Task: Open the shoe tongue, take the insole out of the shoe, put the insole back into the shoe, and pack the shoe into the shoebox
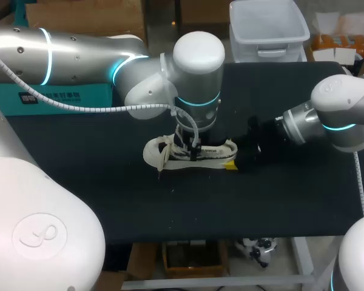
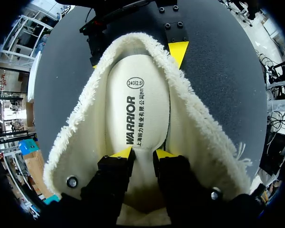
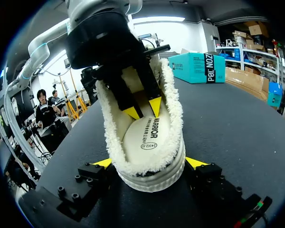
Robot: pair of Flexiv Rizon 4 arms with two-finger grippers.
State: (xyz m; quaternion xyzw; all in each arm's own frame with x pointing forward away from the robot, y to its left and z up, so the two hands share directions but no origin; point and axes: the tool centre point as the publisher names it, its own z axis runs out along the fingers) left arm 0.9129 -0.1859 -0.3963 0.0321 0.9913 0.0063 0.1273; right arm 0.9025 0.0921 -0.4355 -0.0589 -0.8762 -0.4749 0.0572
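- On the dark counter (image 1: 109, 206), a cream fleece-lined shoe (image 1: 213, 151) lies near the middle, toe towards the robot's left and heel towards its right, with loose laces (image 1: 164, 156) trailing at the toe end.
- The right gripper (image 3: 149, 163) brackets the heel. Its two yellow tips stand wide apart, one against each side of the sole, and appear clamped on the shoe to steady it.
- The left gripper (image 2: 143, 154) is sunk through the shoe's wide-open mouth and meets the insole (image 2: 137, 95) about mid-length. Whether it has a pinch on the insole or merely presses on it cannot be told.
- The insole lies flat inside the shoe, its printed heel end showing and ringed by the fleece lining (image 2: 85, 123).
- Farthest back, a teal box (image 1: 79, 91), likely the shoebox, sits by the counter's rear left edge, well apart from the shoe.
- Risks from here:
  - A thin, flat insole offers little to bite, so a lift could come away empty or fold it.
  - The fleece may drag on the insole's edges, hauling the whole shoe upward if the heel hold slips.
  - The two grippers work close together over the heel, so a careless withdrawal could knock one against the other.
  - The loose laces could snag during the move to the box.
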